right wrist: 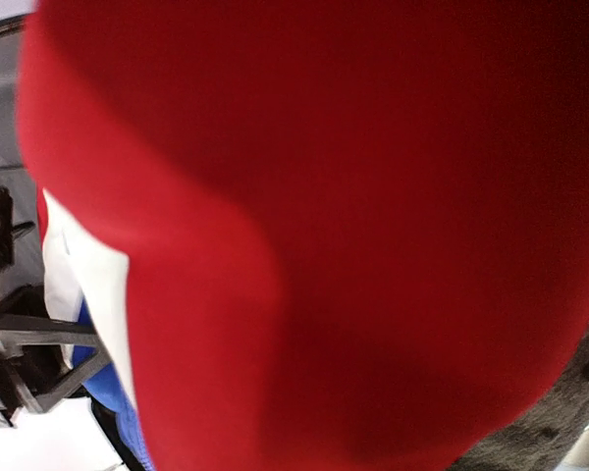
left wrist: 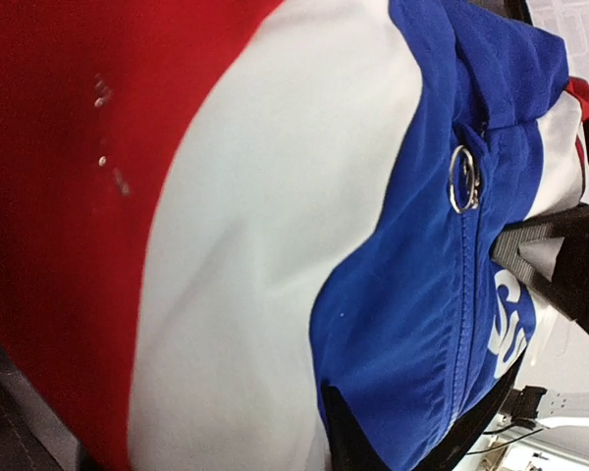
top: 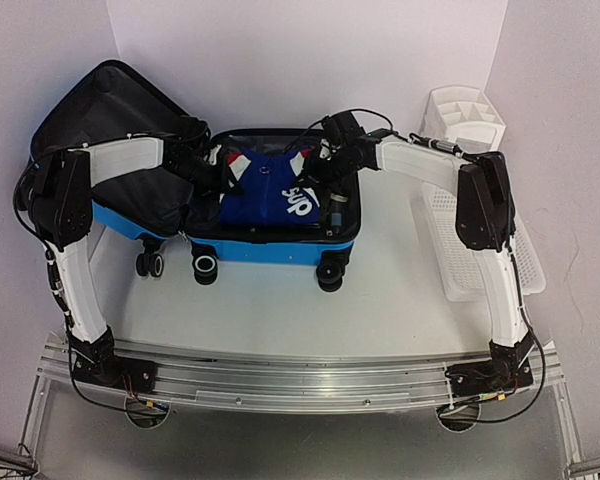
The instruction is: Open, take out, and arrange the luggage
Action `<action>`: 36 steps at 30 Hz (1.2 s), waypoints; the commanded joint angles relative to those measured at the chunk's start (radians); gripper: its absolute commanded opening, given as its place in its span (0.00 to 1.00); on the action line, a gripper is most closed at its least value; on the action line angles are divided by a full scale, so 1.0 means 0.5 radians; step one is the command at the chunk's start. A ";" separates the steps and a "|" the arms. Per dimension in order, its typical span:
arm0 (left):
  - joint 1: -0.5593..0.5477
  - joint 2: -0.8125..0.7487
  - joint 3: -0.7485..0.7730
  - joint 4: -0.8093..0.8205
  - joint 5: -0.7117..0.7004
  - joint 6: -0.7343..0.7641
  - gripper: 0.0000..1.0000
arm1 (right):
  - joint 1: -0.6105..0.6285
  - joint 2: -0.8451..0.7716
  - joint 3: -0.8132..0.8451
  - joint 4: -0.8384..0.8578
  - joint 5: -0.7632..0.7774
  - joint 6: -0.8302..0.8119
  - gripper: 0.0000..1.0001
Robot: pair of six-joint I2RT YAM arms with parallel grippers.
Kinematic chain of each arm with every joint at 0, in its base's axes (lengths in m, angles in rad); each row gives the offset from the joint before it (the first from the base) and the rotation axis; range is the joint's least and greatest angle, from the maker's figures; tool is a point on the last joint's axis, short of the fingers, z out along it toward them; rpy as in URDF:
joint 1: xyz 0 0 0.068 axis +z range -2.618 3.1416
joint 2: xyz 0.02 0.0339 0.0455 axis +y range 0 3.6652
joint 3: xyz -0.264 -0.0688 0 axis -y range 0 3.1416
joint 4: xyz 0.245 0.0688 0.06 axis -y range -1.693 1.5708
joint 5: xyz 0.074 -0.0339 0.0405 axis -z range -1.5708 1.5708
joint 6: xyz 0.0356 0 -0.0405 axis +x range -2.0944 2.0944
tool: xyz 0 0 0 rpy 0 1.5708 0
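The blue luggage (top: 270, 248) lies open on the table, its dark-lined lid (top: 110, 110) flung back to the left. A blue, white and red jacket (top: 275, 195) fills the tray. My left gripper (top: 218, 165) is at the jacket's left shoulder and my right gripper (top: 323, 163) at its right shoulder. The left wrist view is filled with jacket cloth (left wrist: 275, 245) and its zipper ring (left wrist: 462, 179). My own left fingers show there. Red cloth (right wrist: 373, 196) covers the right wrist view, where the right gripper is shut on the jacket.
A white drawer organizer (top: 465, 118) stands at the back right. A white mesh basket (top: 470, 245) lies along the right side, under the right arm. The suitcase wheels (top: 205, 266) face the near side. A metal rail (top: 300, 375) runs along the near edge.
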 commanded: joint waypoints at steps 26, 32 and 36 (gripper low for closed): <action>-0.108 0.069 0.388 -0.302 -0.145 -0.124 0.07 | 0.017 -0.510 -0.282 0.141 0.243 -0.094 0.00; -0.107 0.128 0.245 -0.358 -0.275 -0.167 0.44 | 0.007 -0.409 -0.379 0.140 0.210 -0.070 0.00; -0.107 0.138 0.183 -0.323 -0.312 -0.168 0.56 | 0.004 -0.405 -0.420 0.139 0.214 -0.074 0.00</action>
